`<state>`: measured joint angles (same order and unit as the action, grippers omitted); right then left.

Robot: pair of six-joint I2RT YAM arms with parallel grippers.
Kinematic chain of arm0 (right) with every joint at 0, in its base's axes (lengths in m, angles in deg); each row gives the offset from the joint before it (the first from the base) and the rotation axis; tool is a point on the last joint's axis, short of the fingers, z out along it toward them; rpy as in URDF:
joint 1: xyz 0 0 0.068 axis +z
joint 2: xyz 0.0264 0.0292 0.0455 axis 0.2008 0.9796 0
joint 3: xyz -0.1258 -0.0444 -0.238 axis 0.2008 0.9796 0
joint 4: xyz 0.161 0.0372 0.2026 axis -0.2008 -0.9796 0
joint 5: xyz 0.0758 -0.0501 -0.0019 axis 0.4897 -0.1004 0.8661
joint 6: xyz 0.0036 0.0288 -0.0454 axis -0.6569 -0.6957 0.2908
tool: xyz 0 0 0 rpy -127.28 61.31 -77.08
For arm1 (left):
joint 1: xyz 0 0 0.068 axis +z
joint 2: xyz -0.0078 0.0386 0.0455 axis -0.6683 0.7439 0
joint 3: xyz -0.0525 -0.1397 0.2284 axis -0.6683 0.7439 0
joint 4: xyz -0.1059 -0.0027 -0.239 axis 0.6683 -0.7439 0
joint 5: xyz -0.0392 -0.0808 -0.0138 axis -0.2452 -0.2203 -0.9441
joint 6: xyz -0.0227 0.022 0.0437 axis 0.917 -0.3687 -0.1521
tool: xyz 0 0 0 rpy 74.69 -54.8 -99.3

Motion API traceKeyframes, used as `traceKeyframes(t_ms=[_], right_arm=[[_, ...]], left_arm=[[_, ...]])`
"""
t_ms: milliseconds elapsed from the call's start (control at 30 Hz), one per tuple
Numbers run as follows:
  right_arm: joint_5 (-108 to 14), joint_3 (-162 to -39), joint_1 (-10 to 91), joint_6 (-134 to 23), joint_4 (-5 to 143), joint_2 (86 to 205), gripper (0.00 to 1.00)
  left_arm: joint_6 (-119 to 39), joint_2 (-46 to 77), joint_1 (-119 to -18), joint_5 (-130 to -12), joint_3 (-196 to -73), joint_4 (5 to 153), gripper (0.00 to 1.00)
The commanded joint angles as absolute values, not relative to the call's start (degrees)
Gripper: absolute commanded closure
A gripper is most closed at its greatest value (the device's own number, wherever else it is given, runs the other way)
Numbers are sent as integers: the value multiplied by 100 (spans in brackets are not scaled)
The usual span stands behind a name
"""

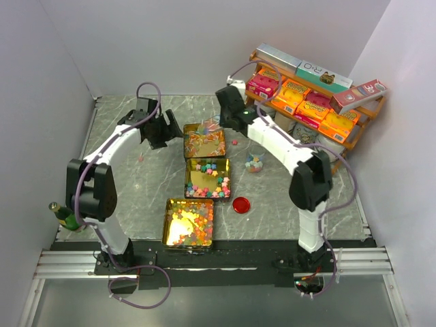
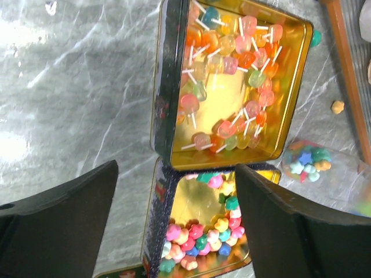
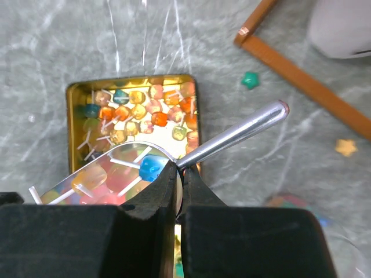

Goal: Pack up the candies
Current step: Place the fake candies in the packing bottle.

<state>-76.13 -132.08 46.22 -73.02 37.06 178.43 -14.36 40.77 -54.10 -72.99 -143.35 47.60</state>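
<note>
Gold-lined tins run in a row down the middle of the surface, and the candies are spread across all three. The far tin holds small lollipops on white sticks. The middle tin holds star-shaped candies, and the near tin holds a glossy mix. More stars sit in a clear jar just right of the row. A green star and a yellow star lie loose towards the far right corner, near the wooden rack.

The right hand is pinched tight on the neck of a metal scoop. Its bowl carries several lollipops and hangs above the far tin. The left hand hangs wide with nothing in it, just left of the far tin.

I'd judge these sweets light, hard and slick. They are too small for the fingers to pinch, and they will likely roll or bounce if tipped. The lollipop sticks look apt to snag on each other and drag extras along. The scoop is the sensible way to take hold, coming in from underneath and staying level until it is over its target.
</note>
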Motion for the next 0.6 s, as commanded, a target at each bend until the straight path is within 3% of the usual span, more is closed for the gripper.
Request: traceKeyframes(t_ms=[0, 167, 567], right_arm=[[-7658, -12689, 4323, -7373, 3971, 16886, 100], [-7272, -11960, 3928, -7532, 3778, 16114, 100], [-7394, -10623, 3672, -7541, 3435, 14742, 100]], left_arm=[[-1479, 3468, -5389, -7192, -13906, 5197, 10], [-1505, 3239, -5389, -7157, -13518, 5435, 1], [-1540, 3213, -5398, -7297, -13201, 5620, 4]])
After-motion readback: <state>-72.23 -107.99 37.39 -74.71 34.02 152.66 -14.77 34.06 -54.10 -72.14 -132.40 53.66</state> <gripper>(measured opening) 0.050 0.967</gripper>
